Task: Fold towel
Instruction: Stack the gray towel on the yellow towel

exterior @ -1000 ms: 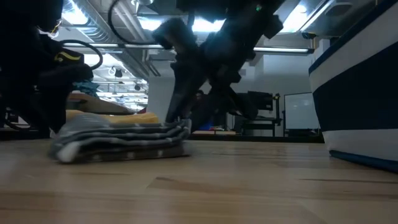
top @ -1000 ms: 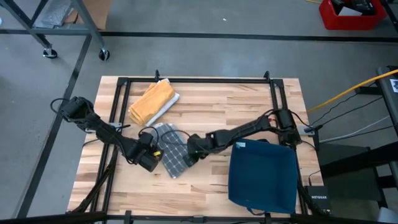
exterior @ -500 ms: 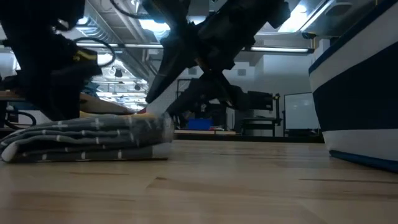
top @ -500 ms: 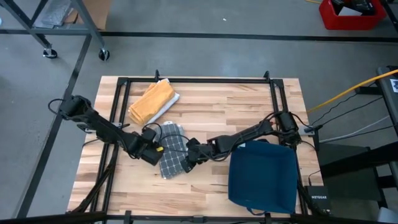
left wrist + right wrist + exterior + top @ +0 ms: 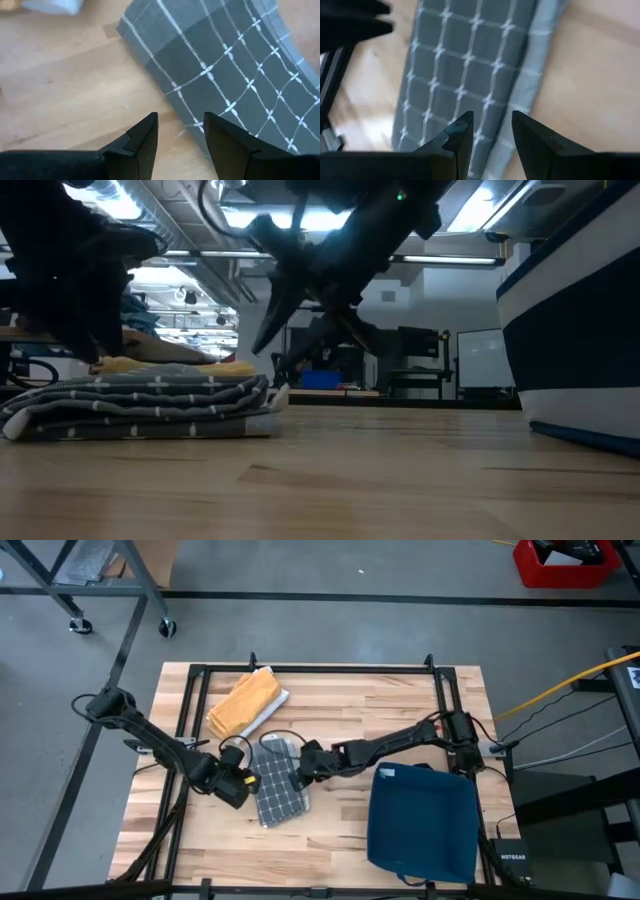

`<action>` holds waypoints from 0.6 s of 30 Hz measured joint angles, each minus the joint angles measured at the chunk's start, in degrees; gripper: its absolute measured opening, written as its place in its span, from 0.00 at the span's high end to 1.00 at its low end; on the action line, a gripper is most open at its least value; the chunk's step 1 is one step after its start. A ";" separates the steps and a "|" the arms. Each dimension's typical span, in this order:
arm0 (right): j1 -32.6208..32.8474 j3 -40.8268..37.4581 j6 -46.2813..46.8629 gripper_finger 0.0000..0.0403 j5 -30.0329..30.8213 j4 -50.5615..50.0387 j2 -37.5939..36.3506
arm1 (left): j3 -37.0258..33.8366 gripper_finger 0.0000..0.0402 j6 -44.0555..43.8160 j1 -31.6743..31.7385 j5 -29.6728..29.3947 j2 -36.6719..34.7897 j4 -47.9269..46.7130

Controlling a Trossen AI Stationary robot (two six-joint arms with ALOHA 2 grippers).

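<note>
The grey checked towel [image 5: 277,785] lies folded flat on the wooden table, several layers showing at its edge in the low view [image 5: 140,405]. My left gripper [image 5: 243,784] hovers open just off the towel's left edge, nothing between its fingers [image 5: 180,134]. My right gripper [image 5: 301,774] hovers open over the towel's right edge [image 5: 491,131]. In the low view its fingers [image 5: 270,350] stand just above the towel's end.
A folded yellow towel on a white one [image 5: 246,704] lies at the far left. A large dark blue bin [image 5: 422,825] stands at the near right. Black frame rails [image 5: 320,669] run around the table's edges. Bare wood lies between towel and bin.
Both grippers have risen off the grey towel. In the low view the towel first slid sideways under the right gripper's fingers and now lies flat and still.
</note>
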 joint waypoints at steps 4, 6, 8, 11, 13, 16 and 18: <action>-1.87 0.00 0.18 0.66 -1.62 -0.62 0.06 | 0.00 0.63 -2.28 0.06 0.32 0.02 0.34; -2.61 0.00 0.21 0.66 -3.10 -0.37 0.36 | 0.00 0.63 -3.25 0.06 0.31 0.04 0.61; -3.21 -0.01 0.20 0.66 -4.19 -0.63 0.64 | 0.00 0.63 -4.25 0.08 0.32 0.04 0.66; -3.70 -0.04 0.20 0.66 -4.59 -0.13 1.20 | 0.00 0.63 -3.99 0.08 0.32 0.04 0.68; -3.71 -0.04 0.20 0.66 -4.51 -0.17 1.25 | 0.00 0.63 -3.21 0.08 0.30 0.07 0.69; -3.70 -0.04 0.09 0.66 -4.02 -0.06 1.25 | 0.00 0.63 -3.14 0.11 -0.07 0.39 0.85; -3.67 -0.04 0.05 0.66 -4.01 -0.06 1.25 | 0.00 0.62 -3.14 0.49 -0.34 0.95 1.27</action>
